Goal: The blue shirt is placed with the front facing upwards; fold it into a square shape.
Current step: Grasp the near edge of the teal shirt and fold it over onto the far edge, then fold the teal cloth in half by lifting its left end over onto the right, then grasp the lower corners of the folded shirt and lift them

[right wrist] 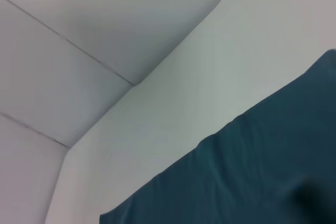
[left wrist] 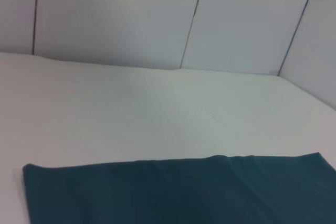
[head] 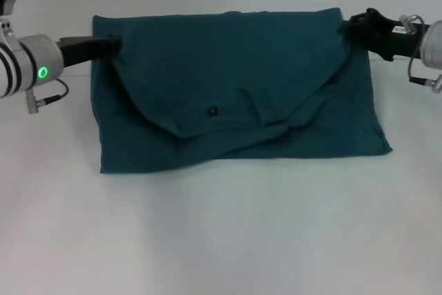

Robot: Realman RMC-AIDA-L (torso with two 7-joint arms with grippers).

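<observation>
1. Room: pale wall panels with dark vertical seams stand behind the work surface.
2. Desk: plain white, matte.
3. Blue shirt: lies mid-desk, folded into a wide rectangle, upper layer turned down, neck label facing up.
4. Left gripper: at the shirt's far-left corner; jaws shut.
5. Right gripper: at the far-right corner; jaw state cannot be determined.

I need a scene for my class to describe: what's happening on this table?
A two-armed robot is folding a blue shirt on a white table. The left gripper and right gripper sit at the shirt's far corners. The collar end is folded over, so it lies as a wide rectangle, not yet square.
</observation>
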